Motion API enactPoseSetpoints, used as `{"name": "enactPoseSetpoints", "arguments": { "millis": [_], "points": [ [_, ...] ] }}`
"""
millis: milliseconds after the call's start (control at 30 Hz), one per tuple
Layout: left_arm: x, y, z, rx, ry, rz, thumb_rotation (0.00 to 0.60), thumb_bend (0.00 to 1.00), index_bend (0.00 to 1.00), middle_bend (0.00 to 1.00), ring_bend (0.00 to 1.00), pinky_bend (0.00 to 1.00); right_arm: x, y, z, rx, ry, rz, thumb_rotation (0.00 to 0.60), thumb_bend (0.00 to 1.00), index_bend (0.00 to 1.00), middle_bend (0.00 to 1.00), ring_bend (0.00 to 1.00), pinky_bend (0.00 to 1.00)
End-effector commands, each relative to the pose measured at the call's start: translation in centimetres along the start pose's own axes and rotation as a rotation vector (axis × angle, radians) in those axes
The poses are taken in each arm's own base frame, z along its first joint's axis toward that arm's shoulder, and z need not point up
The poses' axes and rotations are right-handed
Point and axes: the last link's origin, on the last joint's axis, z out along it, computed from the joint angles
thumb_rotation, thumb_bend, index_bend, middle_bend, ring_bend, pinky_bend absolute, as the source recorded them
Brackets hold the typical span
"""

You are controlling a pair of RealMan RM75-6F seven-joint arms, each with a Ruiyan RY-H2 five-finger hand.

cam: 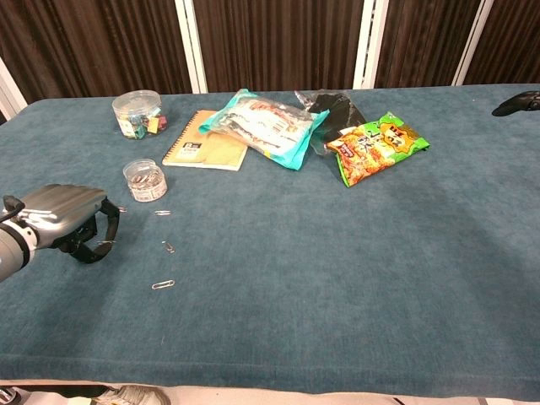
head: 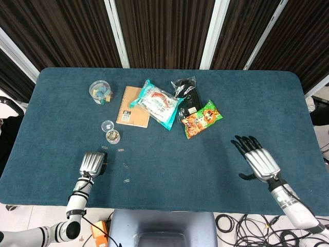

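Left robot hand [cam: 63, 221] curled, holding a paper clip — loose paper clips [cam: 163, 284] lie just beside it.

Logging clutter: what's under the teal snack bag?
The teal snack bag overlaps the right edge of the brown notebook and borders the black packet. Anything else under it is covered.
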Motion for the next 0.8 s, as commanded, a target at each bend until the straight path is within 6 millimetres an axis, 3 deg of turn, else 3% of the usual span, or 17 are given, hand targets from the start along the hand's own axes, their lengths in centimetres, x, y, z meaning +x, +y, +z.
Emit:
{"name": "enactPoseSetpoints", "arguments": {
  "millis": [33, 367, 800],
  "points": [
    [0.1, 0.0, 0.0, 0.001, 0.0, -0.003, 0.6, 0.41, 0.73, 1.0, 1.0, 1.0, 0.0, 0.0, 0.0, -0.001, -0.001, 0.0, 0.6, 0.05, 0.0, 0.0, 0.0, 0.0],
    [1.9, -0.2, 0.2, -0.006, 0.073, -0.078, 0.6, 0.59, 0.85, 1.0, 1.0, 1.0, 0.1, 0.4, 0.0, -0.008, -0.003, 0.008, 0.6, 0.05, 0.0, 0.0, 0.0, 0.0],
    [5.8, 1.7, 2.4, -0.023, 0.17, -0.177, 0.6, 0.58, 0.85, 1.0, 1.0, 1.0, 0.5, 1.1, -0.3, -0.023, 0.01, 0.024, 0.6, 0.05, 0.0, 0.0, 0.0, 0.0]
  ]
}}
